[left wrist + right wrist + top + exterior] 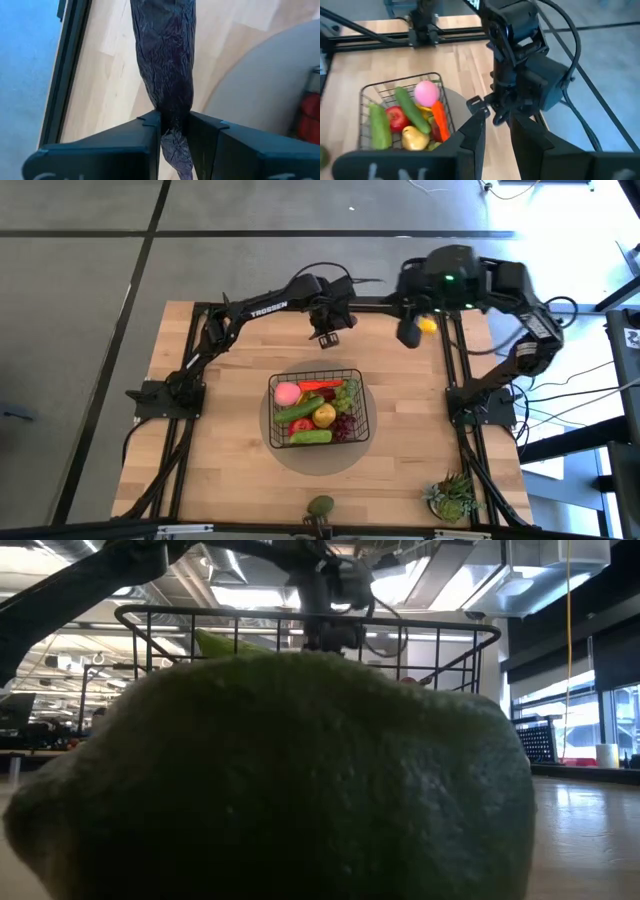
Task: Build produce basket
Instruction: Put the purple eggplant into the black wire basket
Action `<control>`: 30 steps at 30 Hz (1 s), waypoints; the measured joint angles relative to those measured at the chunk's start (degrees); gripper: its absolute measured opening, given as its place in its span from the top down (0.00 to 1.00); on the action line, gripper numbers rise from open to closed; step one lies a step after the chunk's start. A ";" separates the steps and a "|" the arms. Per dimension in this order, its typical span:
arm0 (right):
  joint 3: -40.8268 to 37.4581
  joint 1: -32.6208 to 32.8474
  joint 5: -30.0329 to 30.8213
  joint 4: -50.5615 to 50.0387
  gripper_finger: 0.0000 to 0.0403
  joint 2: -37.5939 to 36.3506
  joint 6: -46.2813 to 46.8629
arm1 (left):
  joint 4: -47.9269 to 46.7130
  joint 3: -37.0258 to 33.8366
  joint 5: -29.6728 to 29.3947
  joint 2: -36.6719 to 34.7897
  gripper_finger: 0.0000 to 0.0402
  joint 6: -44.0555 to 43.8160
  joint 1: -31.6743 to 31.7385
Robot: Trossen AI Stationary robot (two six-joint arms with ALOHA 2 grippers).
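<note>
Seen from above: black wire basket [276, 385] at mid-table on a round grey mat [300, 460]. Packed with produce: pink peach [287, 392], red chilli [320, 385], cucumber [300, 412], yellow pear, tomato [300, 426], dark red grapes [343, 426].

Just beyond the basket's far rim, hanging above the wood: left gripper [328, 332]. Clenched, in its own wrist view, on a wrinkled dark purple eggplant [165, 60], pinched between both fingers [145, 135] with the long body sticking out past them. Not made out from above, that eggplant.

To the right, at the table's far edge: right gripper [410, 330], with a loose yellow lemon [428, 325] just beside it on the right. Released, going by its wrist view: fingers [470, 135] a narrow gap apart with nothing between. Shown past them, the left arm's wrist and the basket.

At the near edge, alone: a green fruit [320, 505]. Fills much of the low view, with the basket's top rim [300, 615] and an arm above it. In the near right corner, visible only from above: spiky potted plant [452, 498].
</note>
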 joint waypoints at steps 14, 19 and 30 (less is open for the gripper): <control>-16.70 7.31 -0.18 1.53 0.79 -12.44 3.05 | -5.33 2.51 1.13 -9.24 0.88 -5.77 -9.74; -29.17 7.50 -3.46 9.74 0.79 -21.14 4.94 | -5.75 2.52 6.80 -11.03 0.88 -8.65 -14.31; -41.45 7.49 -7.56 16.32 0.79 -29.50 3.50 | 7.30 2.43 2.92 -9.70 0.88 -18.61 -21.66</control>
